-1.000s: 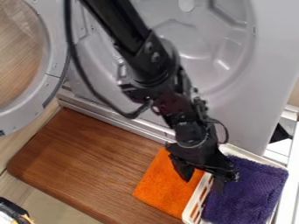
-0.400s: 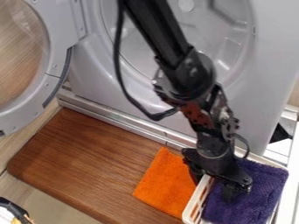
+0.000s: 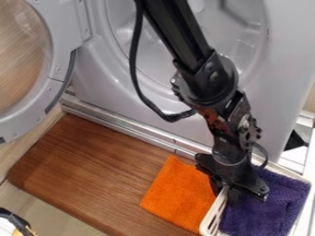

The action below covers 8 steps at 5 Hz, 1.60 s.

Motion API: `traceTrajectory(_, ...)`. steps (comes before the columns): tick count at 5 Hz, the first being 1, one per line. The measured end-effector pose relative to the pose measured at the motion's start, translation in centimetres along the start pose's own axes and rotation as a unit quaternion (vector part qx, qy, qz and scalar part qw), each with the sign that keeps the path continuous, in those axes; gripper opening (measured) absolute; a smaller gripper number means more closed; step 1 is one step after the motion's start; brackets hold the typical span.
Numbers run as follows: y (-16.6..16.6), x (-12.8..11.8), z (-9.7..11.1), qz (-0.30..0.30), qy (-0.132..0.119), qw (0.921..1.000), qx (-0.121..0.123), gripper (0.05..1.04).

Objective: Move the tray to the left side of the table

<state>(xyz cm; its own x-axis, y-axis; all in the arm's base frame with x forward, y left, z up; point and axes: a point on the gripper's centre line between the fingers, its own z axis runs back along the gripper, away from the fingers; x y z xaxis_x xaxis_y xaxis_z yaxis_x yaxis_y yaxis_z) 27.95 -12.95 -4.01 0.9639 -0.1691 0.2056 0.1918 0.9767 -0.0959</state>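
The black two-finger gripper [image 3: 225, 194] pinches the white plastic tray [image 3: 212, 217] by its wall (one finger inside, at the fuzzy purple cloth [image 3: 265, 213])

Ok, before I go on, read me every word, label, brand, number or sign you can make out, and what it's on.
No readable text.
Grey round door: small marks on its ring, too small to tell whether they are print.
White plastic basket, orange cloth, purple towel, wooden board: no lettering that I can see.
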Motion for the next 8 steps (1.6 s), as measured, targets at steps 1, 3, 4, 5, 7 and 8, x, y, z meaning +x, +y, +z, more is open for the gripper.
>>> traceTrajectory(1, -0.2, -0.1, -0.3, -0.002, 0.017, 0.9996, -0.021, 0.159)
traceTrajectory(3, 0.0, -0.2, 0.4, -0.007, 0.023, 0.9992, -0.032, 0.111)
traceTrajectory(4, -0.1, -0.8, 3.4, -0.011, -0.001, 0.9985, -0.053, 0.104)
traceTrajectory(5, 0.3, -0.4, 5.3, -0.013, -0.016, 0.9990, -0.039, 0.103)
traceTrajectory(7, 4.1, -1.0, 8.1, 0.030, -0.029, 0.9991, -0.010, 0.102)
traceTrajectory(8, 7.0, -1.8, 9.0, 0.054, -0.031, 0.9980, -0.004, 0.102)
